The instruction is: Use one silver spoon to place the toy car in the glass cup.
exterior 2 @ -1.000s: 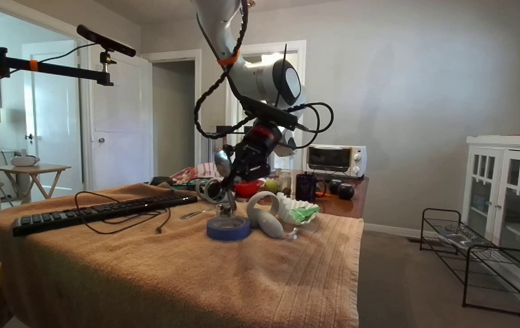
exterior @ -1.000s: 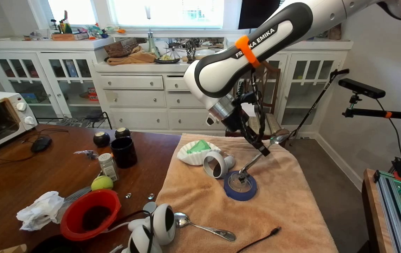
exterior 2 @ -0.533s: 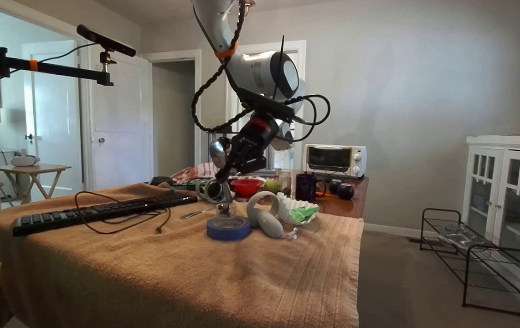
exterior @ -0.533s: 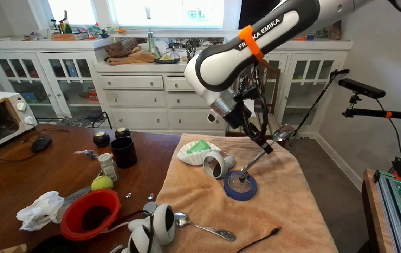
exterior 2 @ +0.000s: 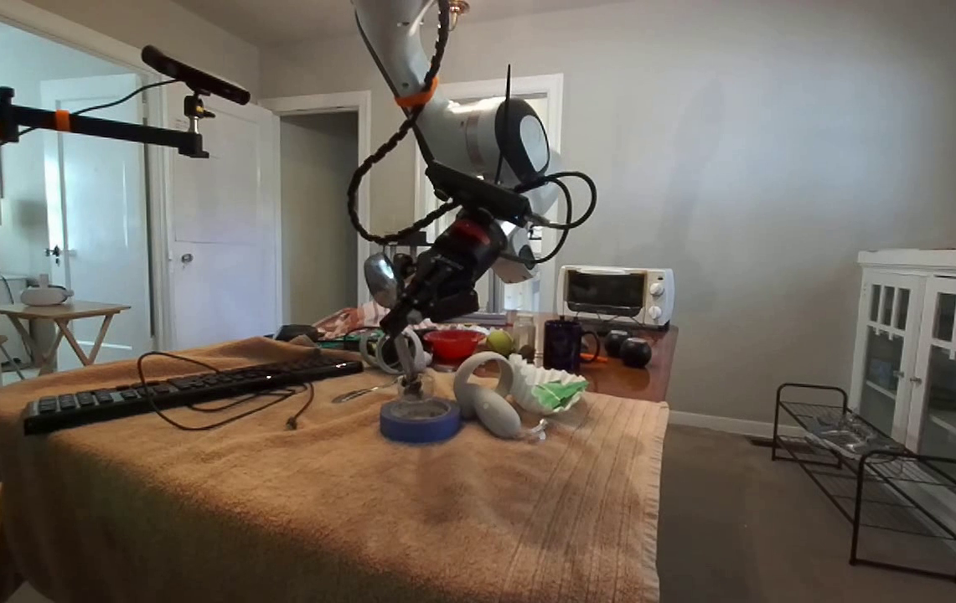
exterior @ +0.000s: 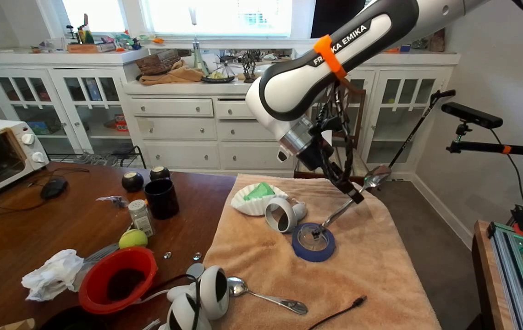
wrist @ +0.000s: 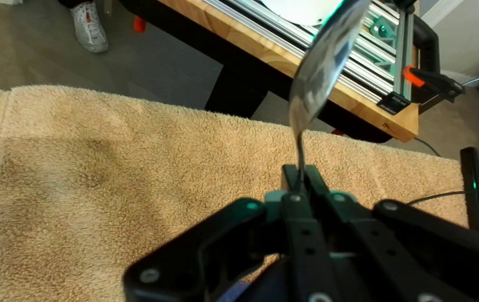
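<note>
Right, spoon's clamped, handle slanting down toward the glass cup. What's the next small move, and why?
I'd probably ease the silver spoon up along its handle's line, with the gripper shut on it: the handle end appears to reach the glass cup, at a small dark thing that may be the toy car, so a sideways swing could tip the cup.

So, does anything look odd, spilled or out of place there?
Yes, the silver spoon looks upside down: the gripper holds it with the bowl end high and the handle slanting down toward the blue tape ring. Scooping usually goes bowl first, though this may be deliberate. I see no spill.
</note>
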`<state>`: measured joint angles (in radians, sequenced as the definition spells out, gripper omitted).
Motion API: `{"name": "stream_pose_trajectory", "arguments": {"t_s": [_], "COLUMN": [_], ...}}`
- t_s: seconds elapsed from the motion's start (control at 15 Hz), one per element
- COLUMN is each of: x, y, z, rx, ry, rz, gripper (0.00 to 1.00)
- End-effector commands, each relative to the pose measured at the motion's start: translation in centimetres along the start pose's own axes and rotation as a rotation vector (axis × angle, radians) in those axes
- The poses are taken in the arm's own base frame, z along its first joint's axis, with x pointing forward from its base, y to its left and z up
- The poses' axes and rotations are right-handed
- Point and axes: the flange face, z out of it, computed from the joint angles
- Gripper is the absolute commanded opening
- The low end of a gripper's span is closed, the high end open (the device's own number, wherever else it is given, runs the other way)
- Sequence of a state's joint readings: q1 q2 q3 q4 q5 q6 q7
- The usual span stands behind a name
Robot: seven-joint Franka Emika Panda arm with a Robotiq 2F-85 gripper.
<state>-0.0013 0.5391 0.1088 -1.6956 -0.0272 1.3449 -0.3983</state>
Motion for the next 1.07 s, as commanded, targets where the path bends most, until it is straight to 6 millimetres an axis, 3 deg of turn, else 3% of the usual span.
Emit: {"name": "stream_pose_trajectory", "arguments": {"t_s": [0.0,0.6,1.0], "x": [-1.0,-0.4,0.8], "y": [-0.4,0.8,0.9], "z": [0.6,1.5,0.8], "rx": [0.044,0.088,0.077], "ry": [0.013,0.015,0.072], "rz": [0.015,0.082,0.113], "gripper": [0.01,0.01,0.01]}}
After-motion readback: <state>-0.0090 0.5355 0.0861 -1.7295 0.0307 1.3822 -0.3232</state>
